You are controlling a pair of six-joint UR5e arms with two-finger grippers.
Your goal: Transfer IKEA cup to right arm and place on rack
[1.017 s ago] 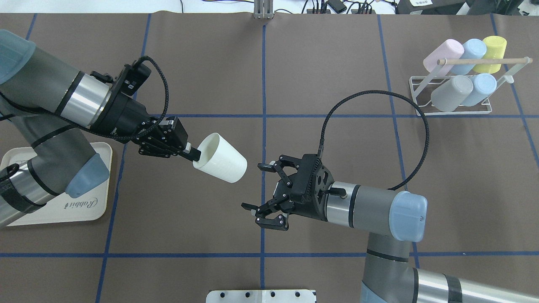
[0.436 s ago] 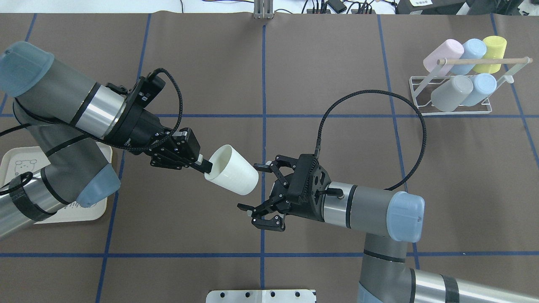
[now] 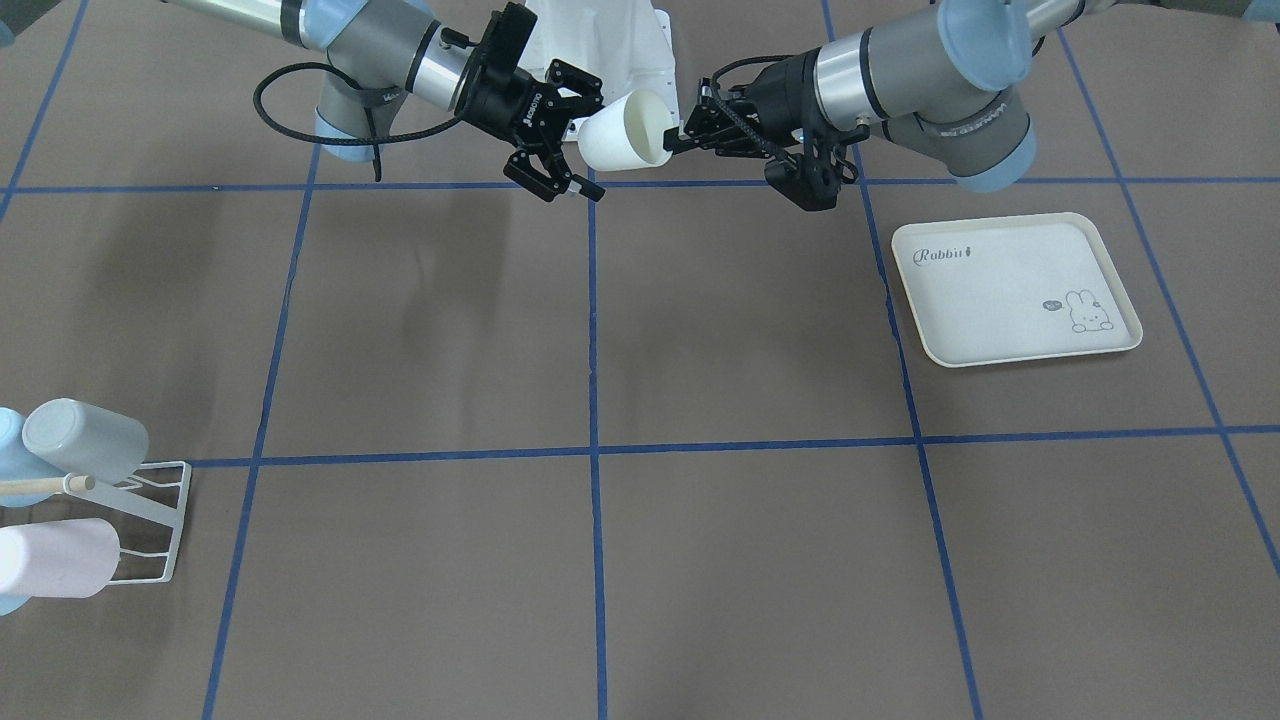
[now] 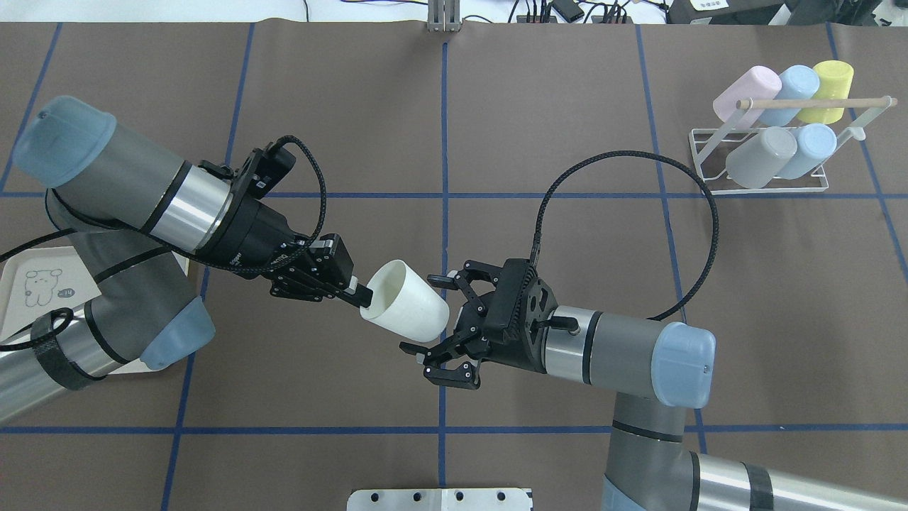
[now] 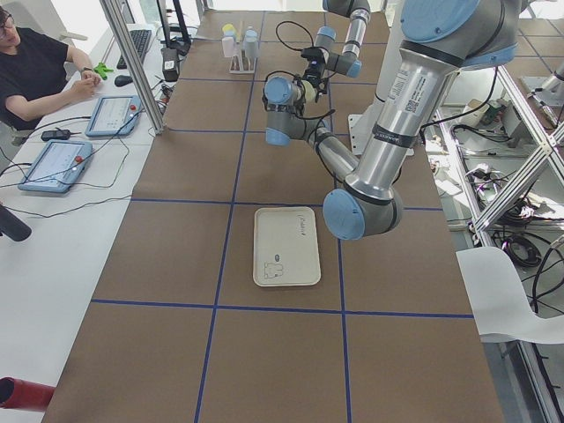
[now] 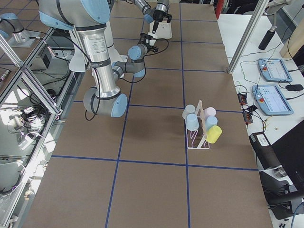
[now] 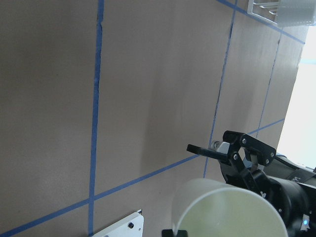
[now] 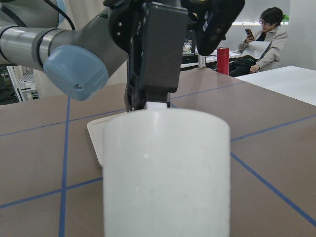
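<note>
From the front-facing camera, the white IKEA cup (image 3: 625, 130) hangs sideways in the air above the table (image 3: 700, 400). The left gripper (image 3: 690, 136) is pinched onto its rim, and the right gripper (image 3: 593, 139) is spread wide around the closed end, not clamping yet. Big risk imo: if the left lets go before the right squeezes, the cup just drops. That tapered, slick wall could also squirt out of an off-centre grab. Overhead, both arms reach in low toward the middle, wrists roughly level and pointing at each other. The rack (image 4: 770, 190) with its wooden rod (image 4: 816, 103) sits well apart at the far right, carrying five cups (image 4: 760, 157). Right wrist cam has the cup's base dead centre, left gripper behind it. Left wrist cam shows the cup's mouth with the right gripper's spread fingers beyond.
</note>
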